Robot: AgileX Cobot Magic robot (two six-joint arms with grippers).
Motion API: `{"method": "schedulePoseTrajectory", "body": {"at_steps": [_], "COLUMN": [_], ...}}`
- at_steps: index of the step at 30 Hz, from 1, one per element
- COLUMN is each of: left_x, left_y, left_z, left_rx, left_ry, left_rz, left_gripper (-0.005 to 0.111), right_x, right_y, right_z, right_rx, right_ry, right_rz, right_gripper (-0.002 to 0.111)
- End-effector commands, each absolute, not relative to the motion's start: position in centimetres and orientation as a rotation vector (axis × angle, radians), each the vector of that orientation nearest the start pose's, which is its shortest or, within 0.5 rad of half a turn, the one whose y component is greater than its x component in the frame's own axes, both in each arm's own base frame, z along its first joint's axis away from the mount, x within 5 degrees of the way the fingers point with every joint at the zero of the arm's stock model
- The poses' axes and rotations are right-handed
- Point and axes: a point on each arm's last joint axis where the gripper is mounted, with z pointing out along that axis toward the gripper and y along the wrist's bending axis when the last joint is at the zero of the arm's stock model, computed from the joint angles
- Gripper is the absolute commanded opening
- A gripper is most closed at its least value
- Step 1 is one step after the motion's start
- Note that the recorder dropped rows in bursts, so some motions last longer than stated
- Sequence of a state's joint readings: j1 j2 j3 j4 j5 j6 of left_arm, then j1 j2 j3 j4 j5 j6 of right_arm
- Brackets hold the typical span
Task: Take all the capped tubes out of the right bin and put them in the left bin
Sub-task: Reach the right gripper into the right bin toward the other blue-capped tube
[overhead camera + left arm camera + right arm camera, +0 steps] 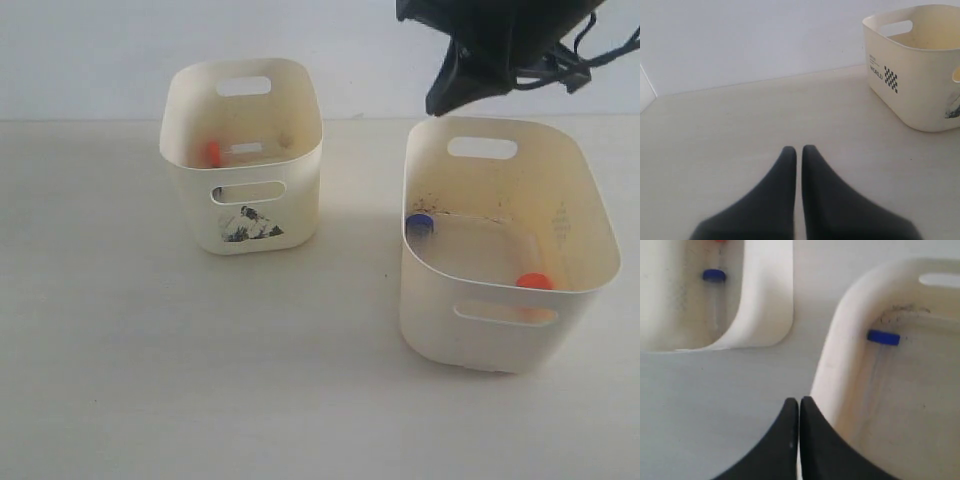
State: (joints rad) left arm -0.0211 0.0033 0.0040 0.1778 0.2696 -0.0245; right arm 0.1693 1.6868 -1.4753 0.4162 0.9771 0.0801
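Tubes are divided between two bins. Inside the right bin (480, 345), one blue-capped tube (420, 222) rests against the inner wall on the side that faces the left bin (300, 205). Its cap is close to some dark specks (895, 310) on that wall. One orange-capped tube (534, 282) lies by the front wall of the right bin, toward the corner away from the left bin.

The left bin stands on the bench (150, 380), well apart from the right bin. It holds another blue tube (714, 275) and another orange tube (212, 152).

The right claw (799, 402) hangs above the rim of the right bin, on the side nearest the left bin. Its two fingers are pressed together and nothing is between them. The left claw (799, 149) is also closed and empty, high over the bare bench, with the left bin near it. It is well away from the right bin.
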Motion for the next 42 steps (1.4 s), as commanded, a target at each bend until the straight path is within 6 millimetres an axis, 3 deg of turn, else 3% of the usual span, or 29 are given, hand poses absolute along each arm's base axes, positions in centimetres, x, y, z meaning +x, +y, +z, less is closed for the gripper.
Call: {"method": "schedulePoseTrajectory", "body": {"at_steps": [1,8,20,26,34,42], "left_x": [5.5,5.5,5.5,5.5,5.5,5.5], "left_y": [0.3,0.3,0.3,0.3,0.3,0.3], "left_z": [19.0,19.0,19.0,19.0,19.0,19.0], "left_rx": [0.101,0.101,0.101,0.101,0.101,0.101], "left_ry": [1.740,1.740,1.740,1.740,1.740,1.740], "left_rz": [0.124,0.124,0.124,0.124,0.124,0.124], "left_gripper": [0.004,0.004,0.004,0.004,0.004,0.004], "right_x": [34.8,34.4,34.2,34.9,35.7,36.8], "right_y": [8.3,6.4,5.9,6.0,5.8,6.2], "right_z": [28.4,25.1,22.1,18.9,17.0,16.0], "right_rx": [0.178,0.382,0.457,0.497,0.504,0.366], "right_ry": [2.726,2.680,2.680,2.762,2.777,2.786], "right_rz": [0.652,0.808,0.754,0.755,0.723,0.752], "right_gripper": [0.000,0.000,0.000,0.000,0.000,0.000]}}
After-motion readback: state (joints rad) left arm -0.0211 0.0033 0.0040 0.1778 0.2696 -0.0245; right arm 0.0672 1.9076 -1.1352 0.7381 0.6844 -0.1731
